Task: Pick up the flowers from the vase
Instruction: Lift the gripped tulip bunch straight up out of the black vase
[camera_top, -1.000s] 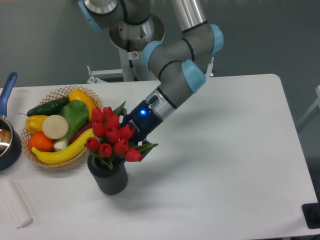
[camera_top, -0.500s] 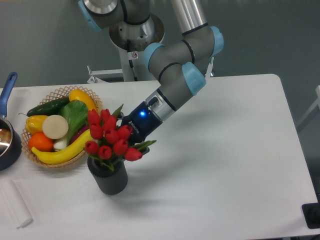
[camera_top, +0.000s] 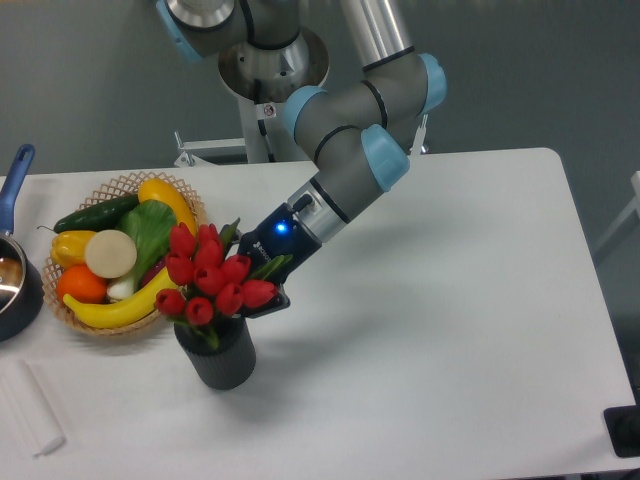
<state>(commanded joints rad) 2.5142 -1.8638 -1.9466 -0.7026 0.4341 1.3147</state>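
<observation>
A: The tool first. Where is it, and what are its fingers doing?

B: It sits just left of the frame's centre, at the end of the grey and blue arm that slants down from the upper middle. A blue light glows on its dark body. Its tip is buried behind the flowers, so I cannot tell whether the fingers are spread or closed, nor whether they have hold of the stems.

A: Then take me across from the left edge.

B: At the far left a dark pot with a blue handle is cut off by the frame. Below it, in the lower left corner, lies a pale white block on the white worktop. Next comes a wicker basket in the left part of the frame, holding a cucumber, a yellow pepper, an orange, a banana, a green leafy vegetable and a pale round piece.

A: And the flowers?

B: Just right of the basket, left of centre. The red tulip buds bunch together above the mouth of the vase, leaning a little to the left, with green leaves poking out among them. The vase stands upright on the worktop below, dark grey and ribbed. The stems run down into its mouth.
</observation>
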